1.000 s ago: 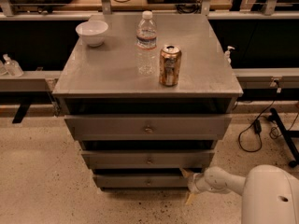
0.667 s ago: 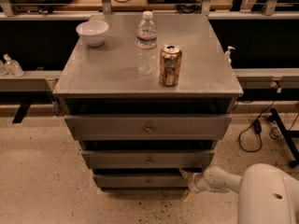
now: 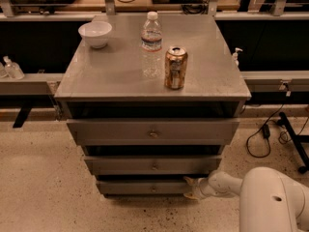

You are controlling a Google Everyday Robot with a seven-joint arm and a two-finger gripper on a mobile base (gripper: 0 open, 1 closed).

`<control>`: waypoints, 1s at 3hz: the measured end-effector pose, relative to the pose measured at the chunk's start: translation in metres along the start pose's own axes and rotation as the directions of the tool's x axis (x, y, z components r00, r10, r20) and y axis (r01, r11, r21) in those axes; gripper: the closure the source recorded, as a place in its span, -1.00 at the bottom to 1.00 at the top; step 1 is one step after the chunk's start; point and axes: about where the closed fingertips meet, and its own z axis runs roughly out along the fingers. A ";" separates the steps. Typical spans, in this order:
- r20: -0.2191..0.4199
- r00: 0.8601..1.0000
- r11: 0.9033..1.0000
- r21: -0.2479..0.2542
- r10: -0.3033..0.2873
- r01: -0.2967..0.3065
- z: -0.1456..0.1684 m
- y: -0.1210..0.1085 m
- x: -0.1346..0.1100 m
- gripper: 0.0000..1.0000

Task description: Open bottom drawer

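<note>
Almost ready to pull
The tool [image 3: 189,188] (lower right of the frame) has crept left to the right end of the bottom drawer [image 3: 140,186], fingers partly closed; pulling looks next.

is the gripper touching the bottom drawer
Cannot tell: the camera view shows the gripper at the right end of the bottom drawer, but neither contact nor a gap shows plainly.
</note>
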 end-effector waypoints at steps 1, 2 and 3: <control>0.000 1.000 1.000 0.000 0.000 0.000 -0.001 0.000 -0.001 0.43; 0.000 1.000 1.000 0.000 0.000 0.000 -0.004 -0.001 -0.002 0.38; 0.000 1.000 1.000 0.000 0.000 0.000 -0.004 -0.001 -0.002 0.02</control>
